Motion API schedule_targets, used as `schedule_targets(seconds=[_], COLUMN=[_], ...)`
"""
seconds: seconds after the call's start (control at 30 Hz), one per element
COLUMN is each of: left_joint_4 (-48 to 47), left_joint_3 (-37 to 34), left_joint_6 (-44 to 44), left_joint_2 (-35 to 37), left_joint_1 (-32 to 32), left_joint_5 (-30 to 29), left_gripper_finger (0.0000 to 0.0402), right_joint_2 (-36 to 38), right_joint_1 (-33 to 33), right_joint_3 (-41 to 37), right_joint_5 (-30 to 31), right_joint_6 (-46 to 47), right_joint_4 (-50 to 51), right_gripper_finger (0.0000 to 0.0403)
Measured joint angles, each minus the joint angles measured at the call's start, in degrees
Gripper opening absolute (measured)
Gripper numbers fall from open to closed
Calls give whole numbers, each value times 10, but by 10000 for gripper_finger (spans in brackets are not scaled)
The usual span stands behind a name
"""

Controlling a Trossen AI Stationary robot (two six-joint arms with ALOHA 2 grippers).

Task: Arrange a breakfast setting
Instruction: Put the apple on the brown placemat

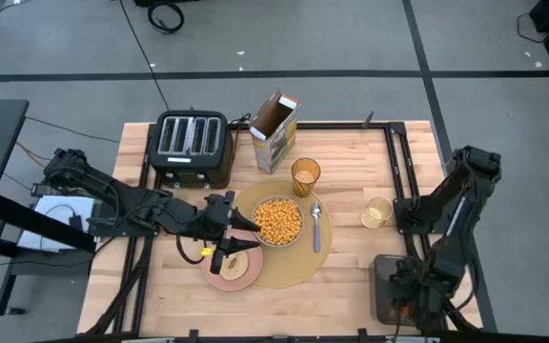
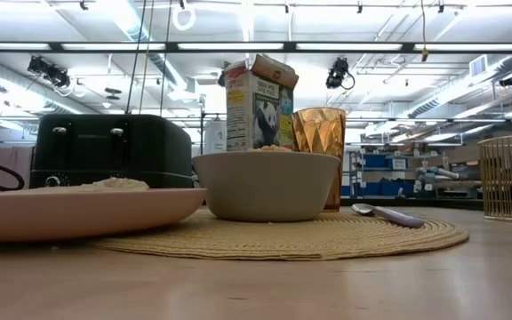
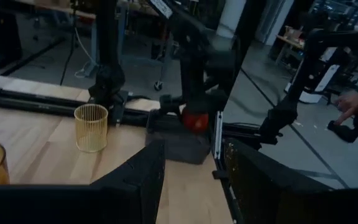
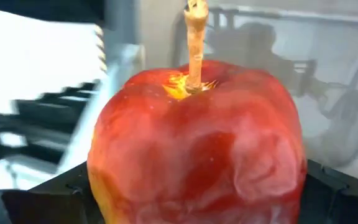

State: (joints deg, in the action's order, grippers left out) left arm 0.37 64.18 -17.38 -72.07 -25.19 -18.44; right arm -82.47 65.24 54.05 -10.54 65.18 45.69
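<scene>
Left claw [image 1: 246, 232] hovering with fingers parted above pink round plate [image 1: 233, 270], bread on it. Right claw [image 1: 410, 303], low at desk's near right corner, clenched around glossy red apple [image 4: 197, 149]. Best lifted steadily, carried across, set gently beside woven tan placemat [image 1: 289, 272]. Pale wooden desk [image 1: 351, 276]; workshop shelving behind.
</scene>
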Motion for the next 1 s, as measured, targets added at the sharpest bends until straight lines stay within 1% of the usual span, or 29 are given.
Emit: schedule_targets(seconds=[0.07, 0.13, 0.23, 0.33, 0.43, 0.5, 0.6, 0.7, 0.8, 0.9, 1.0], left_joint_4=[9, 25, 49, 59, 73, 83, 113, 158, 215, 265, 270], left_joint_3=[0, 0, 0, 0, 0, 0, 1, 1, 1, 1, 0], left_joint_6=[9, 18, 41, 46, 48, 61, 88, 115, 128, 144, 139], left_joint_2=[0, 0, 0, 0, -3, -9, -23, -46, -68, -89, -99], left_joint_1=[0, 0, 4, 15, 27, 34, 34, 34, 35, 43, 56], left_joint_5=[0, -8, -25, -26, -26, -24, -14, -2, 4, 4, 2], left_gripper_finger=[172, 173, 185, 211, 247, 267, 277, 268, 249, 228, 206], right_joint_2=[29, 51, 71, 72, 58, 47, 37, 31, 21, 13, 9], right_joint_1=[-6, -23, -71, -141, -212, -254, -306, -351, -384, -405, -418], right_joint_3=[38, 78, 137, 177, 200, 208, 213, 214, 214, 214, 214], right_joint_5=[6, 28, 106, 193, 253, 280, 311, 332, 334, 325, 317], right_joint_6=[8, 8, -7, -50, -129, -189, -275, -358, -423, -467, -493], right_joint_4=[47, 102, 165, 169, 124, 75, -21, -127, -197, -235, -260], right_gripper_finger=[336, 333, 333, 334, 333, 333, 333, 333, 333, 333, 334])
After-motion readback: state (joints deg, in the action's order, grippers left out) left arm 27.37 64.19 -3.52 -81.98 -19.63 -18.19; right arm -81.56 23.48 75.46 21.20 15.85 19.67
